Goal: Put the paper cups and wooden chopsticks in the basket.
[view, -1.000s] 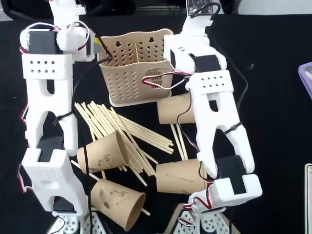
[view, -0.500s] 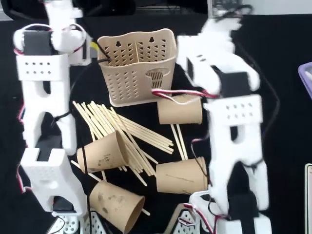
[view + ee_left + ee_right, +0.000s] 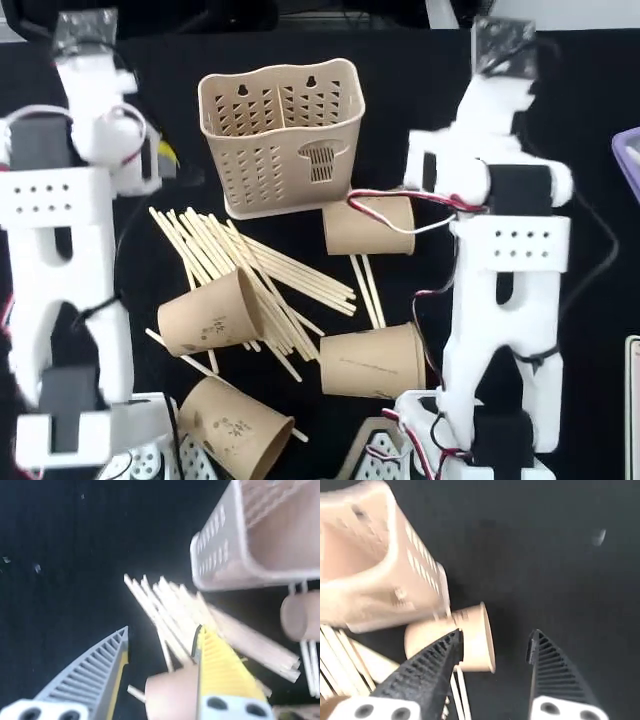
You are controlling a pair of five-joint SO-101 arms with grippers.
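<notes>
Left gripper hangs part open and empty above the wooden chopsticks, which lie fanned on the table just in front of the basket. The four paper cups lie on their sides among and beside the sticks, and I see nothing in the basket yet. On the right, my right gripper is also spread and empty, over the top cup that touches the basket. I judge we are still at the first pick: next I lower onto that cup. Compared with a second ago, both arms have swung outward, uncovering it.
</notes>
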